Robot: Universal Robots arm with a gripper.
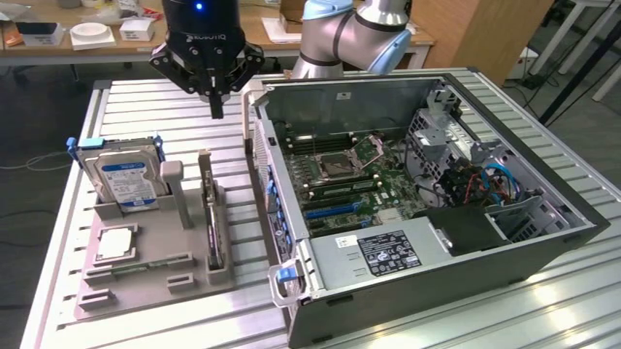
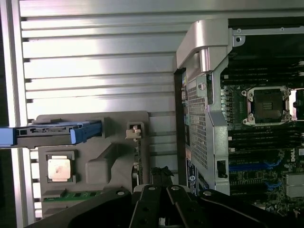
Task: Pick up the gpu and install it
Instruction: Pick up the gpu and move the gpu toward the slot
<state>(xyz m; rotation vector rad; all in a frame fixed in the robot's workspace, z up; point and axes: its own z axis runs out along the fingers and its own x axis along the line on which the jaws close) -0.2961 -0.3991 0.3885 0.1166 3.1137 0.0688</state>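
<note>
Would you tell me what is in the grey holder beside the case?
A hard drive and the gpu stand on edge in the holder; a CPU and a memory stick lie flat. The holder covers the upright pair's lower edges.

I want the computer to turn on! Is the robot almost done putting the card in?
Not yet. Nothing is done: the gpu stands in its grey holder. The gripper hangs shut and empty above the table, beside the open computer case. Picking up and installing are left.
</note>
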